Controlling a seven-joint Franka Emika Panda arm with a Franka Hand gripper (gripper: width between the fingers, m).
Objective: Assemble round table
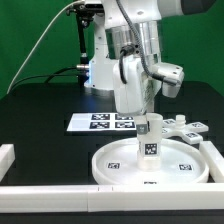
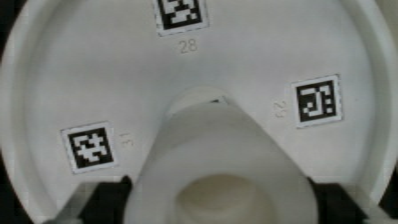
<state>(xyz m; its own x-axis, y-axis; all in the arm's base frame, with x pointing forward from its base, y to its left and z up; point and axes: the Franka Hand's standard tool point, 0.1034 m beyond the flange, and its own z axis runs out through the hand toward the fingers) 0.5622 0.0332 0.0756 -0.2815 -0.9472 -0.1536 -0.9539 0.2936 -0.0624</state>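
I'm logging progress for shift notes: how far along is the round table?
Done: the round disc lies flat, rim up. In hand: the gripper is releasing the leg upright at the disc's centre; seated or not, I cannot tell. Left: the cross-shaped foot piece lies loose beside the disc.

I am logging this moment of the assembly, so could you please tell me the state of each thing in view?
pincer: opening around the leg, pointing down.
leg: upright, being released near its top, lower end at the disc's middle; whether it is seated cannot be told.
round disc: flat on the table, rim up.
cross-shaped foot piece: lying loose beside the disc, not fitted.
marker board: flat on the table.
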